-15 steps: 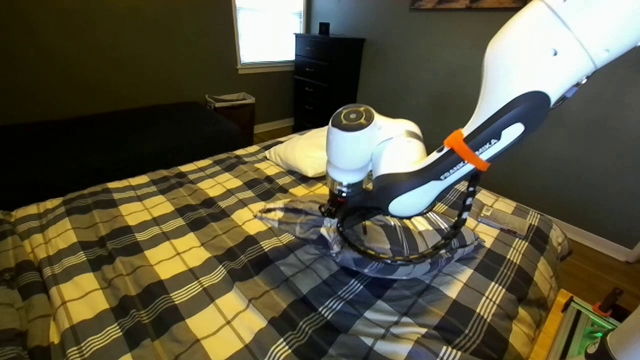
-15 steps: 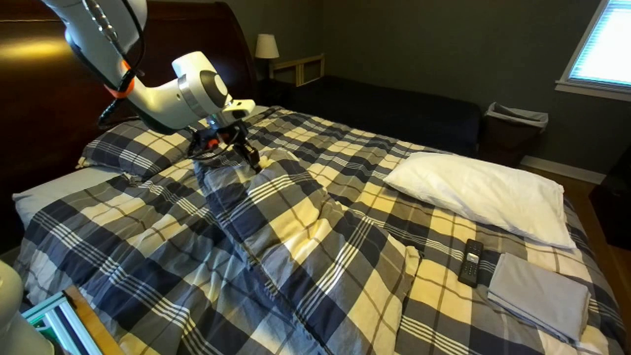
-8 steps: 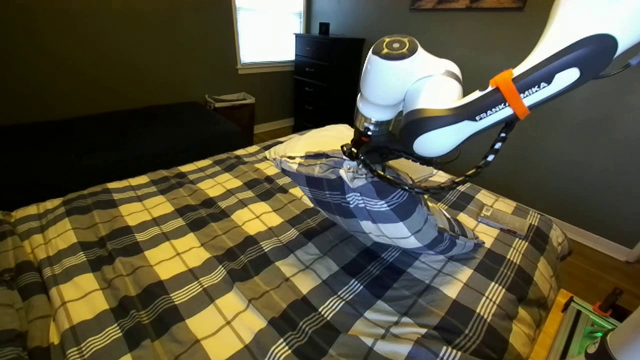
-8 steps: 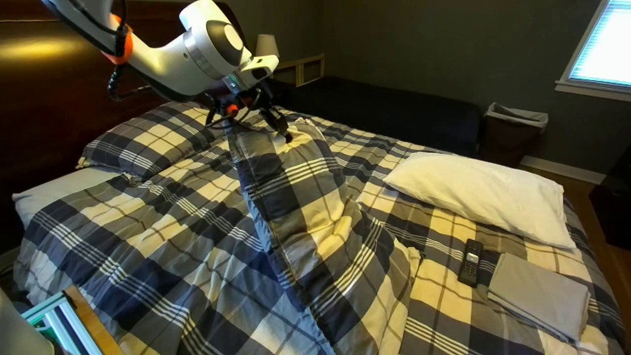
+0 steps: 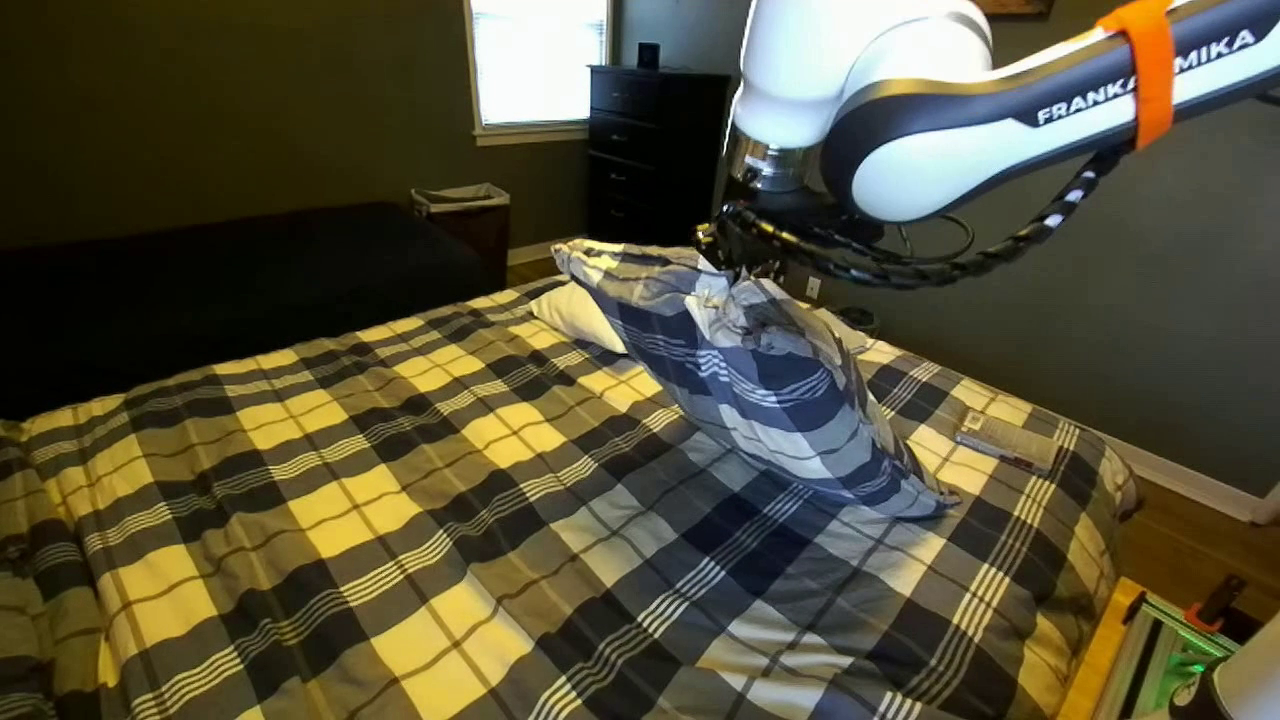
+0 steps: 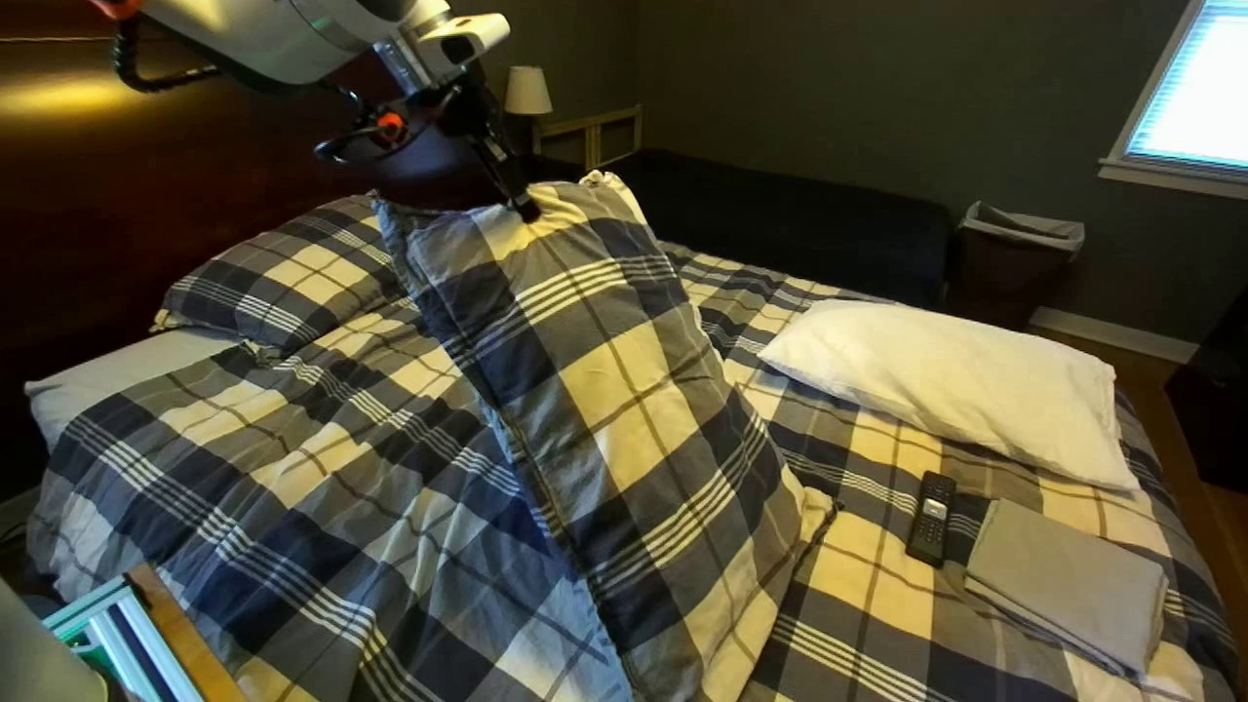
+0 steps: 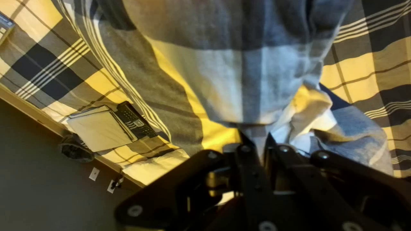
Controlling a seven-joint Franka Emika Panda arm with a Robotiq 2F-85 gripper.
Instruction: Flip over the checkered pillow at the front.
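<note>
Wrist view, closest: black two-fingered gripper (image 7: 256, 136), clenched on a gathered edge of the large rectangular pillow in soft navy, grey and white plaid fabric (image 7: 231, 64). Pillow reared at a slant — held edge high, a lower corner touching the yellowish-cream and navy plaid bedspread (image 5: 380, 500). In an exterior view, on the bedspread apart from the pillow: slim black handset with buttons (image 6: 933, 522), just beside a folded grey rectangular cloth (image 6: 1068, 585). Farther, a plain white soft pillow (image 6: 946, 385) lying flat. Past the bedspread — dark brown bin with pale liner (image 6: 1009, 263), tall black dresser (image 5: 655, 150), bright window with blinds (image 5: 540, 65).
</note>
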